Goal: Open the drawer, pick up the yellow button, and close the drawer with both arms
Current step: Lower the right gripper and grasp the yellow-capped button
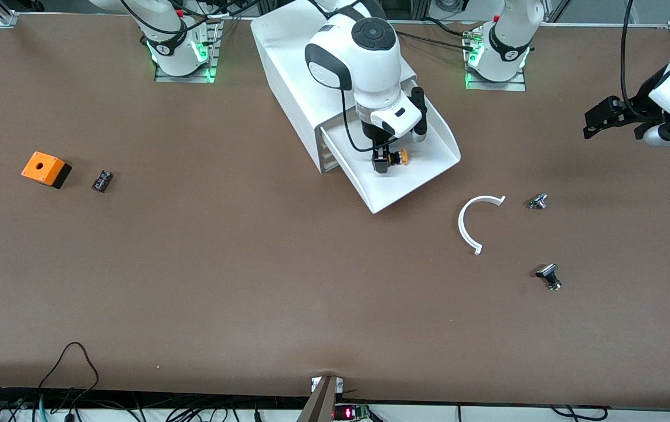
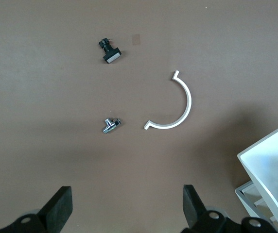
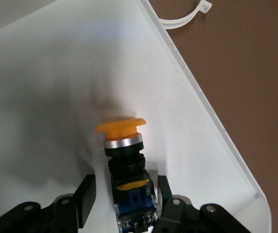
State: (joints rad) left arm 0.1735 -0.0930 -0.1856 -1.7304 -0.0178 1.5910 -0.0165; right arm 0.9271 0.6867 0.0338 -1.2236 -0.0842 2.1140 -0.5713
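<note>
drawer [image 1: 428, 170], right claw [image 1: 383, 162] around button [image 1: 398, 157]

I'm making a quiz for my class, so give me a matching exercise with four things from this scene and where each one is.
1. button
2. orange cube
3. white curved strip
4. left tool

A. over bare table at the left arm's end
B. in the open drawer
C. near the small black part
D. on the table beside the drawer

Pairs: 1-B, 2-C, 3-D, 4-A

orange cube [image 1: 43, 168] — black part [image 1: 102, 180] | white arc [image 1: 474, 220] | two silver-and-black parts [image 1: 538, 201] [image 1: 549, 276]
</note>
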